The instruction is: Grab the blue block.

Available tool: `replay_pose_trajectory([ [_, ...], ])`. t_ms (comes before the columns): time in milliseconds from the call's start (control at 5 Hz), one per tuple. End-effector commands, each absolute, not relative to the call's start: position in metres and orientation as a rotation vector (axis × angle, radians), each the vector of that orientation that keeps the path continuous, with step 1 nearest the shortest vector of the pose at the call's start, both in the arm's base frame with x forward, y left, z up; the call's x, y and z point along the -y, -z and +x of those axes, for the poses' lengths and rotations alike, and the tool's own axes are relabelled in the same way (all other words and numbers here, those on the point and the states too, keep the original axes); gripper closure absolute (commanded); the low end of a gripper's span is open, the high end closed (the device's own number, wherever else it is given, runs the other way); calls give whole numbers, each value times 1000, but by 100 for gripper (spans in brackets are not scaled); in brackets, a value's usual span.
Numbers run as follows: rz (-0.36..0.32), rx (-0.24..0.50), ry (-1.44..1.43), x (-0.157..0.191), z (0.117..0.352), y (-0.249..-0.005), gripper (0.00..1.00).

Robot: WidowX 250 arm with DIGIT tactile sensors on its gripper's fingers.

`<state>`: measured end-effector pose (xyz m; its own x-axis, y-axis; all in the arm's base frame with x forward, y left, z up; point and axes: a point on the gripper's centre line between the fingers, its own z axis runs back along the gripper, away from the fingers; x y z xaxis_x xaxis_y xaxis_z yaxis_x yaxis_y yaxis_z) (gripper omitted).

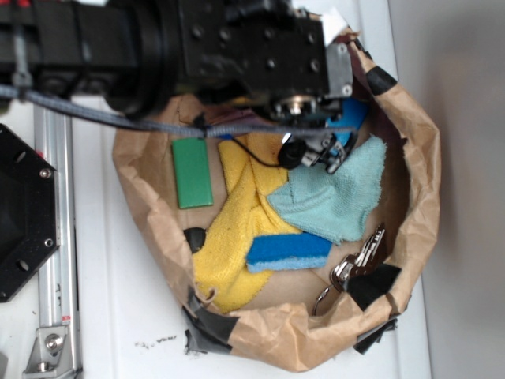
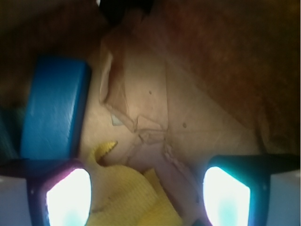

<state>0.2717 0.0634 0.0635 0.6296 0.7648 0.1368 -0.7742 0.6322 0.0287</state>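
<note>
Blue block (image 2: 54,106) just ahead of the gripper's (image 2: 148,188) left finger, outside the gap. Gripper spread wide, empty, above yellow cloth (image 2: 131,197). Best shifted left until both fingers straddle the block, then lowered and closed.

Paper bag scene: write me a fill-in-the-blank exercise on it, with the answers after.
1. The green block, cloths and keys all lie inside a brown ____ bag.
2. The sponge rests on the ____ cloth.
3. In the wrist view, the gripper has its fingers ____, nothing between them.
4. There, the blue block sits by the ____ finger in the image.

Answers: paper; yellow; apart; left
</note>
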Motion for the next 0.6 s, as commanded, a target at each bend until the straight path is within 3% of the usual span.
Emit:
replay_pose_trajectory([
  [0, 30, 167, -909, -70, 307, -53, 0],
  [400, -9, 153, -874, -62, 330, -42, 0],
])
